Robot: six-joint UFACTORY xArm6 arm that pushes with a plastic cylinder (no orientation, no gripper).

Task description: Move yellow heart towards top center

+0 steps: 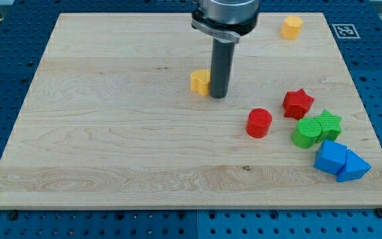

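The arm enters from the view's top, its metal collar cut off by the frame edge. The dark rod hangs vertical over the wooden desk (111,146). My tip (218,97) rests on the desk surface, immediately to the view's right of the yellow heart (199,81), touching it or very nearly so. The end effector is a plain rod with no jaws; it grasps nothing.

The yellow heart lies near the desk's middle, somewhat toward the view's top. Its right edge is hidden behind the rod, so its shape is hard to confirm.

Relative to the yellow heart: a yellow hexagonal block (292,27) sits well apart, toward the view's top right. A red cylinder (259,123) lies to the lower right. Beyond that, a red star (298,103). Further down, a green cylinder (305,133) touches a green star (327,123). Lowest, a blue cube-like block (329,157) touches a blue triangular block (353,166), partly overlapping it in view.
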